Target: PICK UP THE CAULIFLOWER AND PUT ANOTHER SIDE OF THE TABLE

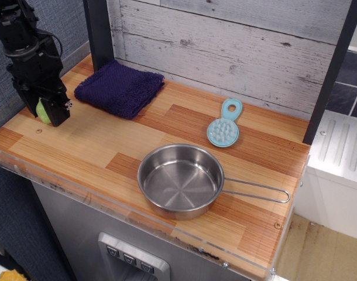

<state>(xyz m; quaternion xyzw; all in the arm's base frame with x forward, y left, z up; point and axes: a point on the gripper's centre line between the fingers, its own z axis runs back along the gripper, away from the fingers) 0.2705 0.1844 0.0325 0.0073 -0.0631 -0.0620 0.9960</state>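
Observation:
My black gripper (45, 111) is at the far left of the wooden table (85, 146), down at the surface. Its fingers are shut on the small light-green cauliflower (43, 110), of which only a sliver shows between them. I cannot tell whether the cauliflower touches the wood.
A dark purple cloth (120, 88) lies at the back left by the plank wall. A steel pan (179, 180) sits in the middle front, handle pointing right. A light-blue scrubber (224, 127) lies behind it. A black post (98, 29) stands at the back left.

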